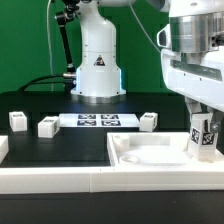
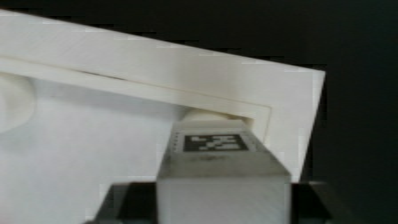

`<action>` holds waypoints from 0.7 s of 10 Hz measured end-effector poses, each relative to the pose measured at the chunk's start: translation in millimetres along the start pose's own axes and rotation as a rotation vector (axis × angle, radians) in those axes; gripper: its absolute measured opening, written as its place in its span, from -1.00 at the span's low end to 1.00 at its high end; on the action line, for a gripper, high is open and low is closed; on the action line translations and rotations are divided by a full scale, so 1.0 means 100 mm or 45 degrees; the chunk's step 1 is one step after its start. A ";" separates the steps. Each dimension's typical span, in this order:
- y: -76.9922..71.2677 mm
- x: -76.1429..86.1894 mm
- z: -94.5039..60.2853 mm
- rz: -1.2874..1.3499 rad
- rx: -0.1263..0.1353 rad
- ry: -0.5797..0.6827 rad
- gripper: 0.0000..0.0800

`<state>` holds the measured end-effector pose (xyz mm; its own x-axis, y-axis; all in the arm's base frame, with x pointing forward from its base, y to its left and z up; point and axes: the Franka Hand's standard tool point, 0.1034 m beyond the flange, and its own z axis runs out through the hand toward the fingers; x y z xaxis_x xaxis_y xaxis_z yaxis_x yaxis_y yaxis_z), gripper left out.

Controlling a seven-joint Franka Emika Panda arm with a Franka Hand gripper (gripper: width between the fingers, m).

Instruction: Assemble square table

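The square tabletop slab [image 1: 150, 153] lies flat at the exterior view's right front; in the wrist view its corner region [image 2: 125, 110] fills most of the picture. My gripper [image 1: 203, 125] is shut on a short white tagged leg [image 1: 204, 141] and holds it upright over the slab's corner at the exterior view's right. In the wrist view the leg [image 2: 217, 165] stands between my black fingers [image 2: 135, 202], its tag facing the camera, its end at the slab's inner corner; whether it touches is unclear. Three more legs lie on the black table: two [image 1: 18, 121] [image 1: 47, 126] on the left, one [image 1: 148, 121] in the middle.
The marker board [image 1: 98, 120] lies in front of the robot base [image 1: 97, 70]. A long white border rail [image 1: 50, 178] runs across the table. Black table surface [image 1: 60, 145] lies between the legs and the rail.
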<state>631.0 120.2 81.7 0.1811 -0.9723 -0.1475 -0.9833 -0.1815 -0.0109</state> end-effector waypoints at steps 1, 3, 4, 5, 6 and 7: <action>0.00 0.00 0.00 0.002 0.001 -0.002 -0.27; 0.00 -0.01 0.00 -0.032 0.002 -0.004 -0.27; 0.00 -0.01 0.01 -0.073 0.002 -0.005 0.11; 0.00 -0.02 0.01 -0.076 0.002 -0.005 0.49; 0.00 -0.02 0.01 -0.134 0.002 -0.005 0.58; -0.01 -0.02 0.01 -0.276 0.004 -0.004 0.58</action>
<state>631.3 122.1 81.2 0.3882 -0.9102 -0.1442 -0.9215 -0.3857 -0.0461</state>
